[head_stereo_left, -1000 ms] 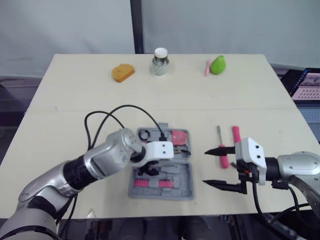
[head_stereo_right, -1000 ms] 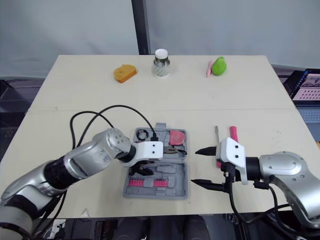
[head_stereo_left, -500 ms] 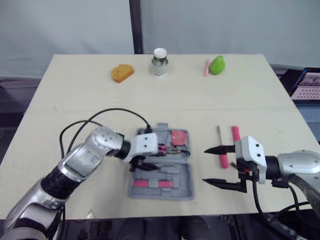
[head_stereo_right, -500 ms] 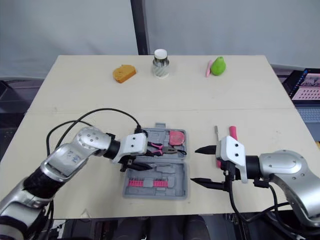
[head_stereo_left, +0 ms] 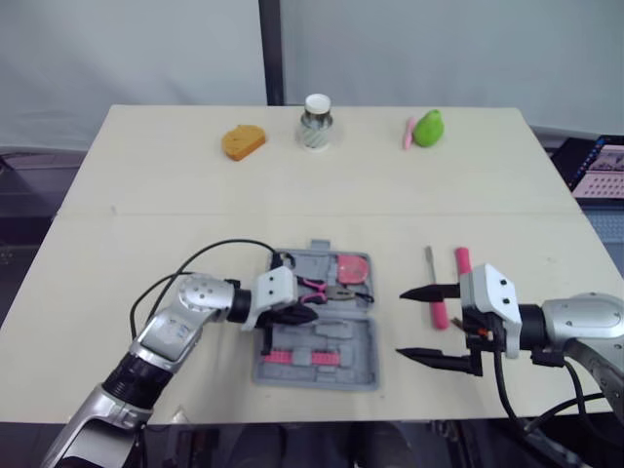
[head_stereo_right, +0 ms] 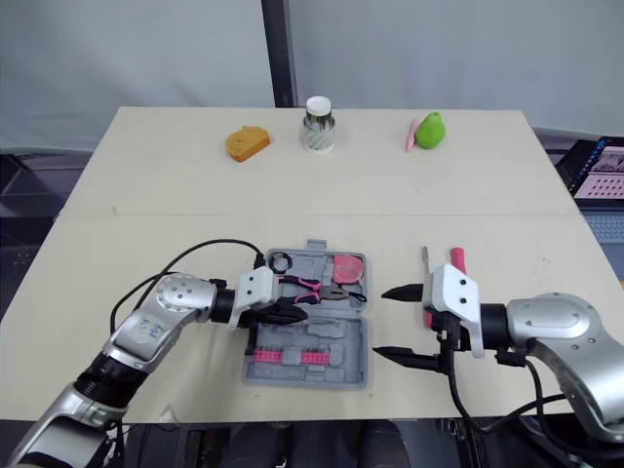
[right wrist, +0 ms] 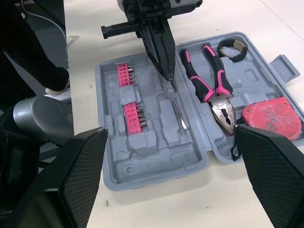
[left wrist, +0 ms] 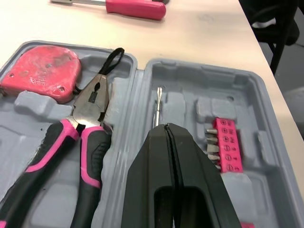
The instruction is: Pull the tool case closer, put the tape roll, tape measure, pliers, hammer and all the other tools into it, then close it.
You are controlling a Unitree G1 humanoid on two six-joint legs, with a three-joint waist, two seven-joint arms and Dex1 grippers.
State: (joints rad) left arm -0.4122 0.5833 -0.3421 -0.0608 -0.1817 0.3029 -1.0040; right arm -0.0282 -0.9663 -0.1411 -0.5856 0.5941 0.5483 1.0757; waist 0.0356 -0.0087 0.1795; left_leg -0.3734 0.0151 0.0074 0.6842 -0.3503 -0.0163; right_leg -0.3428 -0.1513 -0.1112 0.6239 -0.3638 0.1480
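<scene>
Left gripper (left wrist: 165,127), seemingly pinched, over case (left wrist: 190,76)

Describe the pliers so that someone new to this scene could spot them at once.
On the beige table an open grey case lies near the front edge. In its far half lie the pliers, with a black tape roll by their handles and a red tape measure by their head. They alone have pink-and-black handles and metal jaws.

1. The open grey tool case (head_stereo_right: 341,339) lay near the table's near edge, holding pliers (head_stereo_right: 317,290), a red tape measure (head_stereo_right: 347,268) and a tape roll (head_stereo_right: 282,261).
2. The left gripper (head_stereo_right: 297,313) reached over its left part.
3. The right gripper (head_stereo_right: 380,323), fingers spread wide, sat just right of it.
</scene>
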